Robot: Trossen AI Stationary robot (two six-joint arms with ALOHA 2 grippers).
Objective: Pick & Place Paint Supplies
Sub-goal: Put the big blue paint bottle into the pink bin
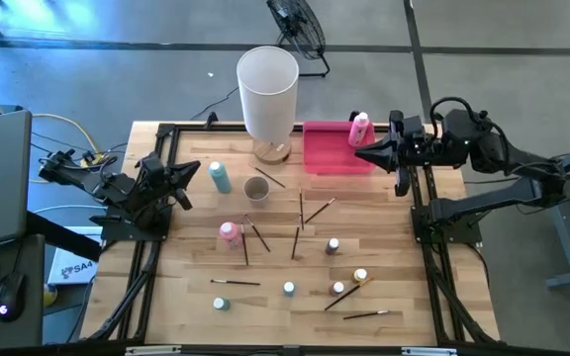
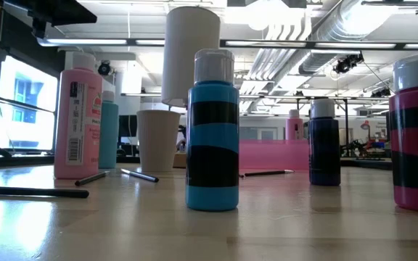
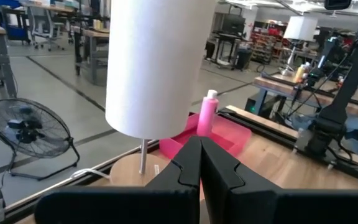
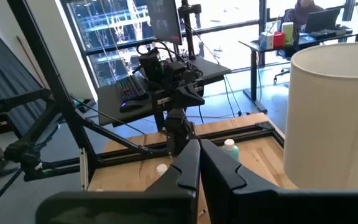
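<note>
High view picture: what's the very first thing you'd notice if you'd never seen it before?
The tall white cylinder at the table's far edge stands out first, with the pink tray beside it, where a pink paint bottle stands. After that come the paintbrushes and small paint bottles scattered over the wooden table. The left gripper and right gripper wait shut at the table's two sides.

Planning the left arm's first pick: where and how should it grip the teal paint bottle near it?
Grip the teal paint bottle across its round body just below the white cap, coming straight down. It seems to stand upright with free space around it; the paper cup is the nearest neighbour.
</note>
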